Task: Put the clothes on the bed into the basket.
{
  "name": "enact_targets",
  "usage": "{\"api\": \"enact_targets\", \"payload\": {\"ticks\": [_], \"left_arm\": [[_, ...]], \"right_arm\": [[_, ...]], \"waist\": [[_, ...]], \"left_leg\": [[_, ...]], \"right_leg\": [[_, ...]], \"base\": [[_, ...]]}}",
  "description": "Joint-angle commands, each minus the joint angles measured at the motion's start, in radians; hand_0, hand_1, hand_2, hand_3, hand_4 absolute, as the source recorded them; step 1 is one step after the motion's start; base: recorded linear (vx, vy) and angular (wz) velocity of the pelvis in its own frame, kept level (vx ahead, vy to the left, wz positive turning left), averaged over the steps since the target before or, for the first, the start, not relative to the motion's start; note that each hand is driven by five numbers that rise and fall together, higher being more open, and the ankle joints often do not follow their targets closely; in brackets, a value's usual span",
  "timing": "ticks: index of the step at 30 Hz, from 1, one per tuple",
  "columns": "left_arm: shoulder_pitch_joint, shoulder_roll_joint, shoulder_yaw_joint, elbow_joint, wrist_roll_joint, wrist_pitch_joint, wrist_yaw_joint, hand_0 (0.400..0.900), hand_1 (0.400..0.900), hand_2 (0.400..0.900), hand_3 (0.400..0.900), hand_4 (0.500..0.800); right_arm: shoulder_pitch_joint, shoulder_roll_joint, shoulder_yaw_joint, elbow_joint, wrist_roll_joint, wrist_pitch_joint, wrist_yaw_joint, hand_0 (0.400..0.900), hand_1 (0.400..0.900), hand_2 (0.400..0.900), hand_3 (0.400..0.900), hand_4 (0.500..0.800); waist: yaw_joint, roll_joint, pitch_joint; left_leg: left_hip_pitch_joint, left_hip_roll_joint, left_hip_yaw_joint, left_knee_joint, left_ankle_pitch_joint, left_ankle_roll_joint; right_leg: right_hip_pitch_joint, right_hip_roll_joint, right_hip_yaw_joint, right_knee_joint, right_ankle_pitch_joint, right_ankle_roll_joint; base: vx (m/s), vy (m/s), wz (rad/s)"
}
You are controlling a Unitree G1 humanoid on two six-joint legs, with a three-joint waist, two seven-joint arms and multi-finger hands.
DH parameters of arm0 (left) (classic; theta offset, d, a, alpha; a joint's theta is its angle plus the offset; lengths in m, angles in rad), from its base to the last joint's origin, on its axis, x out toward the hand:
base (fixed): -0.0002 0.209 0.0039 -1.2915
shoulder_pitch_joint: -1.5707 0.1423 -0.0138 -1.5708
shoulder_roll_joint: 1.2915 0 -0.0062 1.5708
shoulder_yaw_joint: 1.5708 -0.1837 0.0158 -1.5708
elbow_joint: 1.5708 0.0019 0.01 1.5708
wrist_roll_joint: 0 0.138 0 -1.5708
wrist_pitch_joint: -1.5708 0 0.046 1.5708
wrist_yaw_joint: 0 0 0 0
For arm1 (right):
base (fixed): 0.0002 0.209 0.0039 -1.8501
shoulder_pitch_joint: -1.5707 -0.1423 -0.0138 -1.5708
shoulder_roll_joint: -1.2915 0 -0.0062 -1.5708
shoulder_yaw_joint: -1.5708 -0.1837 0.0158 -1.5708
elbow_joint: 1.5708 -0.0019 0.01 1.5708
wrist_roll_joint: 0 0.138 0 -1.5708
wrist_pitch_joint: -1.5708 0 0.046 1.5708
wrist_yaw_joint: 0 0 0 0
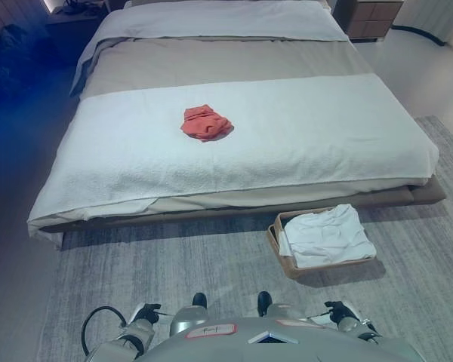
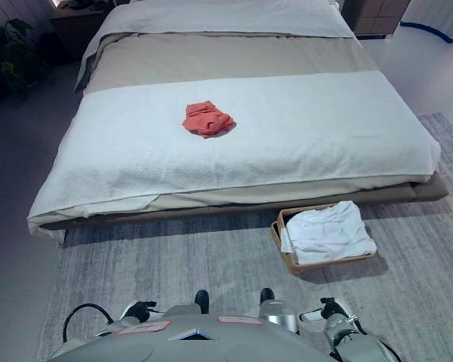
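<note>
Risk from where I stand starts with reach. Taking the bed (image 1: pixel 302 143) as my landmark: the red garment (image 1: pixel 205 122) lies crumpled on the white blanket (image 1: pixel 121 151) that covers the foot half of the bed, well in from the near edge and a little to my left of the bed's middle line. The basket (image 1: pixel 281 256) sits on the grey rug (image 1: pixel 174 264) just off the bed's near edge, toward its right end, and a white garment (image 1: pixel 326 235) already fills it and spills over its rim.

Both my hands are low at my sides, on the rug side of the bed and well apart from it. The left hand (image 1: pixel 145 312) and right hand (image 1: pixel 341 311) show only as pale shapes with dark tips at the bottom of the views. I cannot tell whether their fingers are spread or curled. Neither holds anything that I can see.

I judge three hazards. Leaning in for a garment that far from the bed's edge could upset my balance or bring my legs against the frame. Pinching too deep could lift the blanket along with the cloth. Dropping the red piece onto the heaped white one could let it slide off onto the rug.
</note>
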Motion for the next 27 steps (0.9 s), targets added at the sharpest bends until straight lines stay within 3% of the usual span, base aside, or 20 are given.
{"api": "enact_targets", "payload": {"ticks": [1, 27], "left_arm": [[-0.052, 0.026, 0.001, 0.066, 0.032, 0.000, 0.029, 0.900, 0.900, 0.900, 0.900, 0.800], [-0.051, 0.034, -0.002, 0.052, 0.034, 0.005, 0.013, 0.900, 0.900, 0.900, 0.900, 0.800]], "right_arm": [[-0.067, -0.006, 0.019, 0.062, -0.001, 0.003, -0.020, 0.900, 0.900, 0.900, 0.900, 0.800], [-0.064, -0.011, 0.022, 0.045, 0.005, 0.010, -0.005, 0.900, 0.900, 0.900, 0.900, 0.800]], "waist": [[0.013, -0.053, 0.017], [0.011, -0.048, 0.040]], "left_leg": [[0.000, -0.087, 0.033, -0.004, -0.015, 0.026], [0.001, -0.083, 0.038, -0.004, -0.019, 0.025]], "right_leg": [[0.033, -0.001, -0.084, 0.004, -0.031, 0.026], [0.026, 0.003, -0.078, 0.007, -0.036, 0.023]], "base": [[0.00, 0.000, 0.00], [0.00, -0.002, 0.00]]}}
